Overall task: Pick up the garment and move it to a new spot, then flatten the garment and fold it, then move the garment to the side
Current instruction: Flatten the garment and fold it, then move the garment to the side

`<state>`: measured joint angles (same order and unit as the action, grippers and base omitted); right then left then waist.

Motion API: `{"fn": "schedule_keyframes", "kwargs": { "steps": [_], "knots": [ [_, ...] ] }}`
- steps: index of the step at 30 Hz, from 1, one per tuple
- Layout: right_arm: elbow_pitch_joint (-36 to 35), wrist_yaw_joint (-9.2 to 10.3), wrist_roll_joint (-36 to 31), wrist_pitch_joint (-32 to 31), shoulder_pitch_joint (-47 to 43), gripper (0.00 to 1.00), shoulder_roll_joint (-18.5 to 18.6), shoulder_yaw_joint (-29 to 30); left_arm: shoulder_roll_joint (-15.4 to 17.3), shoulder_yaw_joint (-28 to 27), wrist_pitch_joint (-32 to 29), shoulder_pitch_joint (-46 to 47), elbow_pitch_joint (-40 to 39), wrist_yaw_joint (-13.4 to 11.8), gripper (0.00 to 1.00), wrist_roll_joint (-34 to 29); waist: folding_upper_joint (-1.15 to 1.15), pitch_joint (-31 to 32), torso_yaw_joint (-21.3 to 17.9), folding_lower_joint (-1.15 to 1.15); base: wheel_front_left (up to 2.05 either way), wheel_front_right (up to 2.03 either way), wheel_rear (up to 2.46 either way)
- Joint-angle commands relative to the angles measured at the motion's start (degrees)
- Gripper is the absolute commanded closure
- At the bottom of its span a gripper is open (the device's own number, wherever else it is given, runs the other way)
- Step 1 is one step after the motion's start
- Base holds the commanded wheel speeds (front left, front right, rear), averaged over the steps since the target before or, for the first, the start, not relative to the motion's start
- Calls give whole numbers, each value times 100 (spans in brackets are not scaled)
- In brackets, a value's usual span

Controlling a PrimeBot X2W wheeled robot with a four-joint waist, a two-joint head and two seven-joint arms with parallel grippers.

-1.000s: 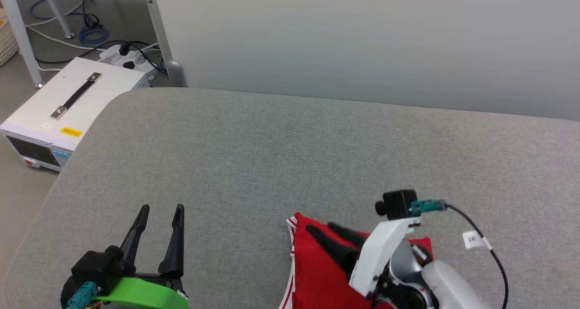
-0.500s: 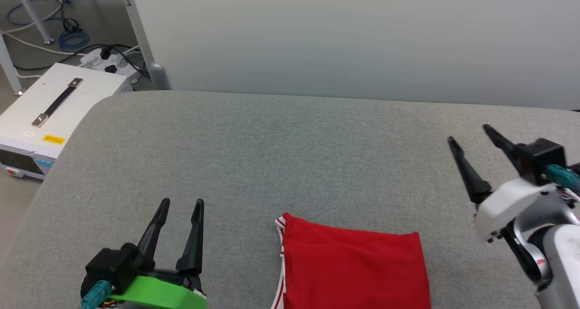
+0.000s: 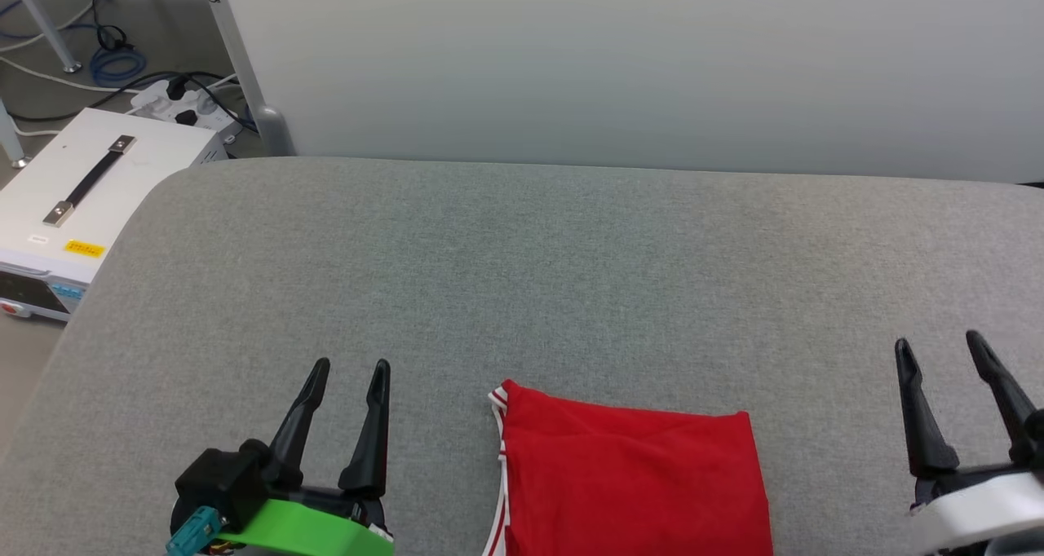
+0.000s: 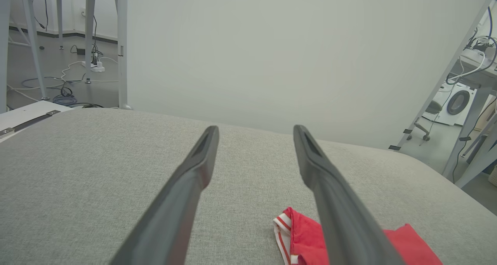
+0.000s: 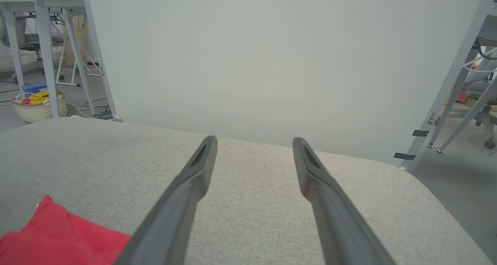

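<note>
The garment [image 3: 632,483] lies folded into a flat red rectangle on the grey padded table [image 3: 522,279], near its front edge, with red-white striped trim along its left side. My left gripper [image 3: 351,371] stands open to the garment's left with nothing between its fingers. To the garment's right my right gripper [image 3: 938,346] is open too, apart from the cloth. In the left wrist view the garment [image 4: 303,236] shows behind the right finger of my left gripper [image 4: 254,129]. In the right wrist view the garment's corner [image 5: 58,234] lies at the lower left of my right gripper [image 5: 254,140].
A white partition wall [image 3: 620,67] stands behind the table. A white box with a black handle [image 3: 77,197] sits on the floor at the left, with cables and a power strip [image 3: 175,103] behind it. A wicker basket [image 5: 37,107] with cloth sits on the floor.
My right gripper has lifted off the garment, swung out to the right and come down to the lower right, open. The head camera has shifted, so the scene sits further left.
</note>
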<state>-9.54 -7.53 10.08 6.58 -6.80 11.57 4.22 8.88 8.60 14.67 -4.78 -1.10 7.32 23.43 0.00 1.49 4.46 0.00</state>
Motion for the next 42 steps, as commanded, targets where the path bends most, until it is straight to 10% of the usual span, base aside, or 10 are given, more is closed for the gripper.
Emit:
{"fn": "schedule_keyframes", "kwargs": {
  "steps": [1, 20, 34, 42],
  "knots": [
    [9, 4, -26, 92, -141, 0, -62, 3, -52, -6, 33, -106, -11, 16, 0, -50, 0, 1, 7, 0, 0, 0, 0],
    [-46, 4, 65, -143, -307, 0, -298, -165, 3, 204, 33, -157, 104, 16, 0, -268, 0, 45, 119, 0, 0, 0, 0],
    [315, 4, 874, -3955, -195, 0, -77, -895, 28, 334, 33, 75, 161, 17, 0, -266, 0, -304, 311, 0, 0, 0, 0],
    [741, 4, 724, -4839, 104, 0, -376, -870, 58, 391, 33, 269, 201, 17, 0, -265, 0, -601, 559, 0, 0, 0, 0]
  ]
}}
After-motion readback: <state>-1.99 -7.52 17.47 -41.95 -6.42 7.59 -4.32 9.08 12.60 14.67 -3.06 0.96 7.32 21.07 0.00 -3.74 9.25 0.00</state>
